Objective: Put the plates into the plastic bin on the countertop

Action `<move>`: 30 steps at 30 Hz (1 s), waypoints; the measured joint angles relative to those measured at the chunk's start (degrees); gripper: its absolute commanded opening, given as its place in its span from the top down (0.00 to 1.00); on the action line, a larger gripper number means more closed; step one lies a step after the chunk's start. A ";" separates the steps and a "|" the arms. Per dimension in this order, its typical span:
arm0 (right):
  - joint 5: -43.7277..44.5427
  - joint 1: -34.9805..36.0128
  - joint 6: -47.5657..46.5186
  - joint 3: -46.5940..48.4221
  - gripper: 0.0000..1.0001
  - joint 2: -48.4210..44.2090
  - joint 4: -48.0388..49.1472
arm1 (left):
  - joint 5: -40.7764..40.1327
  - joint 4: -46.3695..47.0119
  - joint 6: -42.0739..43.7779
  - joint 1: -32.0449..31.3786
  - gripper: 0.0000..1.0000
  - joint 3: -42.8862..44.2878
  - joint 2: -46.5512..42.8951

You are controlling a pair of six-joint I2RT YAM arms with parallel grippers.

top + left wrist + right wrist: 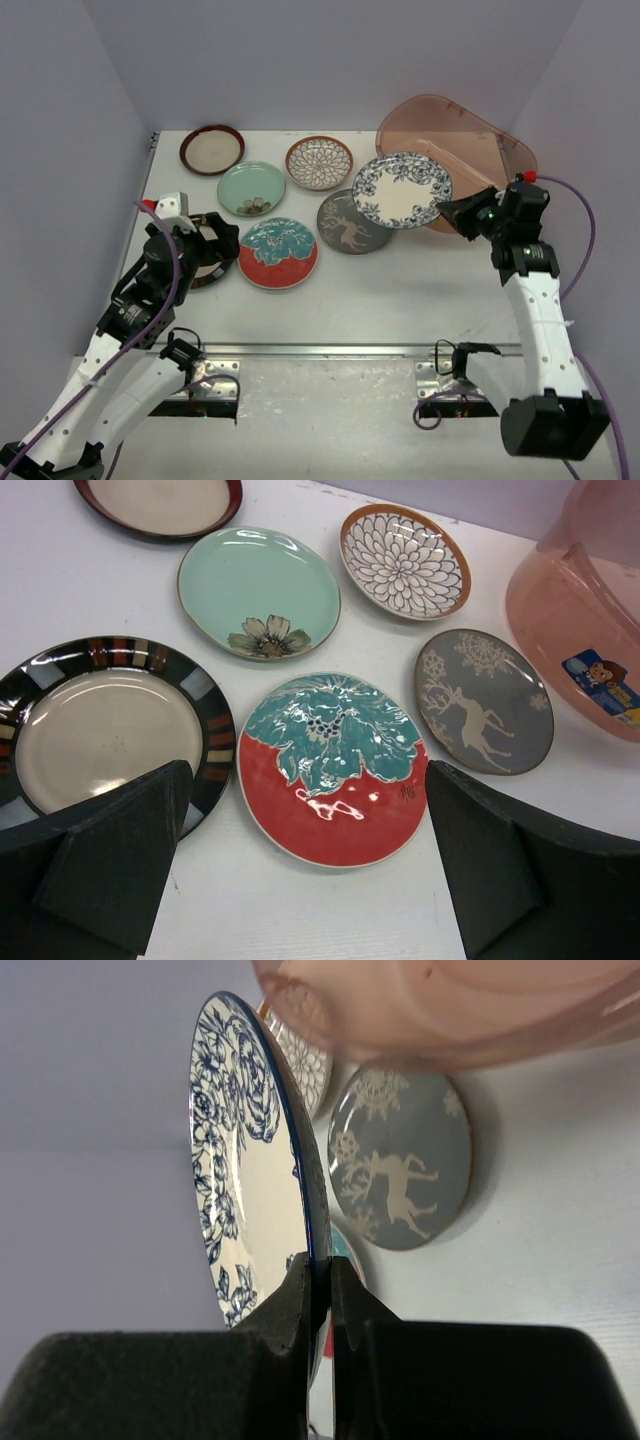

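The plates are mostly lying flat on the countertop [400,290]. In the top view I'm seeing the dark-rimmed cream plate [212,149], the mint green plate [251,188] and the brown lattice plate [319,162] towards the back. The grey deer plate [350,225] and the red-and-teal plate [278,252] are sitting nearer the arms. The right gripper [462,212] is gripping the blue-white floral plate [402,189] by its rim, just beside the plastic bin [470,135] at the back right. The left gripper [215,240] is hovering over the black-striped plate [205,262].

In the left wrist view the fingers [110,860] are standing wide apart, gripping nothing, with the red-and-teal plate showing between them.

In the right wrist view the jaws are pinching narrowly on the blue-white floral plate's edge, and the grey deer plate is lying beyond it, beside the bin wall.
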 measured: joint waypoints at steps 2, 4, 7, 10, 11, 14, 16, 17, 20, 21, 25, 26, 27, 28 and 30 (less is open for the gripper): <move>-1.57 -5.20 0.81 3.41 1.00 5.03 1.27 | -0.01 0.00 0.00 0.00 0.00 0.00 -0.12; -2.19 -9.49 2.05 6.03 1.00 9.26 2.96 | -0.01 -0.02 0.00 0.00 0.00 0.00 -0.10; -0.14 -13.02 3.74 9.21 1.00 14.85 5.48 | 0.03 0.00 0.00 0.00 0.00 0.00 0.23; 2.48 -13.51 4.98 10.29 1.00 19.24 8.15 | 0.11 0.00 0.02 0.00 0.00 0.00 0.71; 2.91 -13.46 5.26 10.69 1.00 20.60 8.63 | 0.17 -0.02 0.04 0.00 0.00 0.00 0.74; 4.38 -12.89 5.25 12.80 1.00 25.84 9.57 | 0.21 0.00 0.02 0.00 0.00 0.00 0.71; 5.70 -12.18 4.56 14.84 1.00 29.81 9.91 | 0.21 0.02 0.02 0.00 0.00 0.00 0.61; 6.50 -11.83 3.87 16.15 1.00 31.93 10.03 | 0.21 0.02 0.02 0.00 0.00 0.00 0.60; 8.83 -10.59 1.40 19.45 1.00 37.25 10.56 | 0.15 0.00 0.02 0.00 0.00 0.00 0.53; 9.39 -10.26 0.63 20.55 1.00 38.84 10.62 | 0.13 0.00 0.02 0.00 0.00 0.00 0.48; 11.03 -8.74 -2.41 25.35 1.00 45.17 10.55 | 0.08 0.01 0.02 0.00 0.00 0.00 0.36; 11.34 -8.34 -2.94 26.43 0.99 46.69 10.70 | 0.04 0.01 0.02 0.00 0.00 0.00 0.36; 11.60 -7.93 -3.43 27.55 0.99 48.24 10.90 | 0.01 -0.02 0.00 0.00 0.00 0.00 0.38; 11.86 -7.51 -3.83 28.51 0.98 49.72 10.91 | -0.05 0.00 0.00 0.00 0.00 0.00 0.40; 12.37 -6.86 -4.44 30.43 0.93 52.78 11.19 | -0.08 -0.02 0.00 0.00 0.00 0.00 0.42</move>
